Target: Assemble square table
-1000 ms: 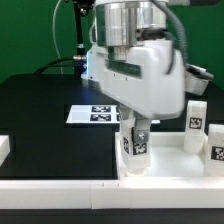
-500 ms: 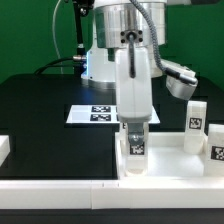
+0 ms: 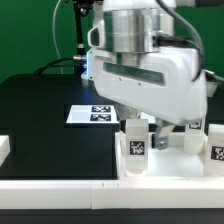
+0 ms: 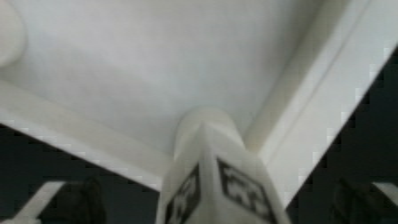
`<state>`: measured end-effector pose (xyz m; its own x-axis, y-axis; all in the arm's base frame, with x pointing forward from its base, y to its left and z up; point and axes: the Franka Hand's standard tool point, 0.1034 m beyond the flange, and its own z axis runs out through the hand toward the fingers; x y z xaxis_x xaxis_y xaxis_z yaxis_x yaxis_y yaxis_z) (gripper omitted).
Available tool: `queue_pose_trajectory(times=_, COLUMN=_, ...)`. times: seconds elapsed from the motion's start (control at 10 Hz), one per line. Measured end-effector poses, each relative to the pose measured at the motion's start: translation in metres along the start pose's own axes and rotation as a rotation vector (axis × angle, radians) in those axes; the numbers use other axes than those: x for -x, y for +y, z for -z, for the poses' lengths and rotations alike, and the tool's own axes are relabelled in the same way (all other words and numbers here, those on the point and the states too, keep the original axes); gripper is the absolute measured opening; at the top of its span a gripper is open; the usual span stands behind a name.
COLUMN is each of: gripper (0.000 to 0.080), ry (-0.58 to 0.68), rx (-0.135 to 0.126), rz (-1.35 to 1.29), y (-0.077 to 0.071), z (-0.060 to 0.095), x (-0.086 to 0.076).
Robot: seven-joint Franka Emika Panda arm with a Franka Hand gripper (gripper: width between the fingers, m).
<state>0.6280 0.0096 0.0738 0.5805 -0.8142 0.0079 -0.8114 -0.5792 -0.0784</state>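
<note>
While spread wide, pincer point(image 3: 138, 128) straddles upright leg point(image 3: 136, 146) in tabletop point(image 3: 165, 162), not gripping it.

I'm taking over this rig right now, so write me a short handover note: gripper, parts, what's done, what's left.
Gripper: open, fingers on either side of a leg, not clamping it.
That leg stands upright in the near corner of the table top.
Another leg stands at the exterior view's right edge. Another is partly visible just behind the gripper.
Marker board lies flat on the table.
Done: the legs in view placed in the table top.
Left: grip the near-corner leg again and keep turning it.
</note>
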Motion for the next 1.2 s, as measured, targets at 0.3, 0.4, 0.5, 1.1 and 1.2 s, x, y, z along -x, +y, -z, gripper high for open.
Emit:
queue_pose_trajectory(times=0.3, gripper=0.0649, ry=0.016, rx=0.030, rz=0.449, y=-0.004, z=0.008, x=-0.007)
queue_pose_trajectory(times=0.4, gripper=0.0649, ry=0.020, rx=0.026, rz=0.610, y=-0.006, z=0.011, x=-0.011)
queue_pose_trajectory(times=0.5, gripper=0.0649, ry=0.019, rx=0.027, rz=0.618, y=-0.005, z=0.010, x=-0.011)
queue_pose_trajectory(times=1.1, gripper=0.0286, ry=0.026, rx=0.030, rz=0.241, y=-0.003, z=0.009, x=-0.011)
queue_pose_trajectory(times=1.2, gripper=0.0286, ry=0.029, rx=0.029, rz=0.094, y=-0.003, z=0.008, x=-0.011)
